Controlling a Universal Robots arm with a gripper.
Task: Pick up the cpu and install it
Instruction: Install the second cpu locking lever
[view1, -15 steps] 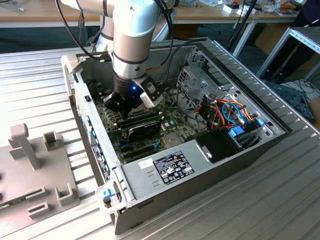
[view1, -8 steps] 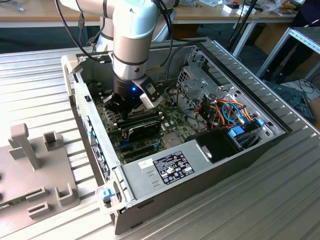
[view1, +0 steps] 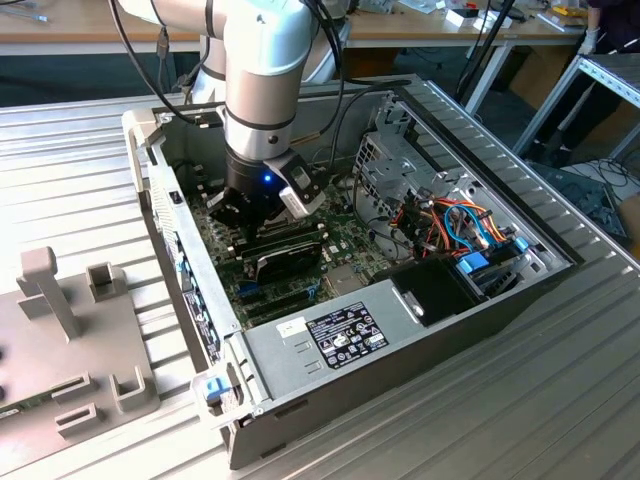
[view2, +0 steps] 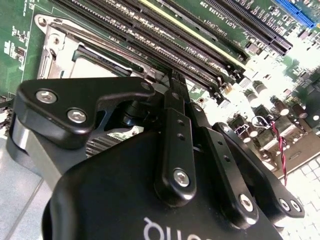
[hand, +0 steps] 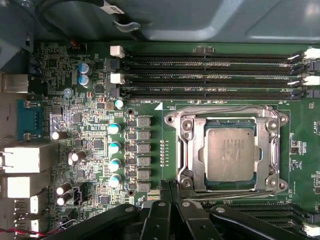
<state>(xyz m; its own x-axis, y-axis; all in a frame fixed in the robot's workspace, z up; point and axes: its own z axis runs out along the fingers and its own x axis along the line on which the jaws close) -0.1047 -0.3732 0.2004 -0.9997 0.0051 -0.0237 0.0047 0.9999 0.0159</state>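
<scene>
Already the cpu (hand: 229, 154) sits in its socket frame (hand: 227, 150), so I judge installing nearly done; my gripper (hand: 170, 192) hovers beside it, jaws together, empty.

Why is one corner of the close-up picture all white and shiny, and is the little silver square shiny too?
In the second wrist view, glare whitens the motherboard at one edge, and the gripper body looms big and dark. In the first wrist view the light is even: the cpu looks dull grey inside its socket frame.
</scene>
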